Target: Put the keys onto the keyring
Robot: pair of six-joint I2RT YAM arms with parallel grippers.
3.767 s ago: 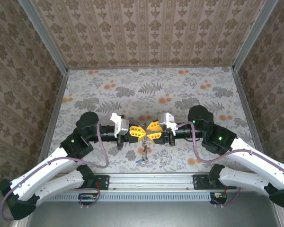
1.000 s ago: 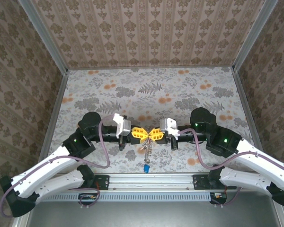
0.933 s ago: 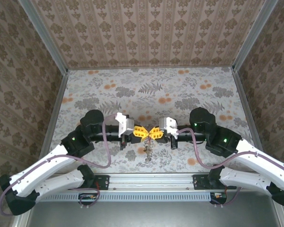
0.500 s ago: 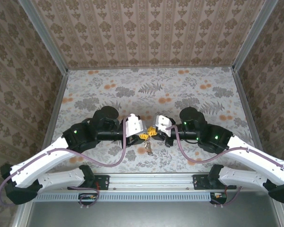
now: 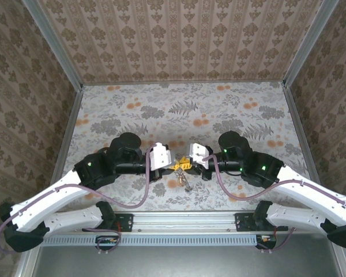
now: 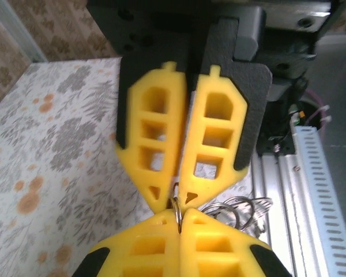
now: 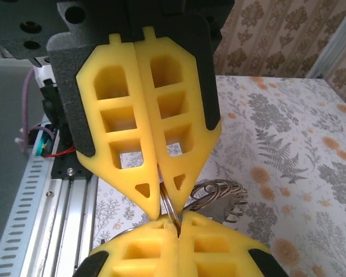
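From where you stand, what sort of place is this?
Probably a small robot test booth: wallpapered panels box in a floral table, and two arms sit bolted to a metal rail at its near edge.

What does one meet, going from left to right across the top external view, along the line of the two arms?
The left arm → left gripper → keyring, pinched at its top by both grippers → right gripper → right arm.

Damask wallpaper walls [image 5: 179,34], floral tabletop [image 5: 161,109], prob. cloth.
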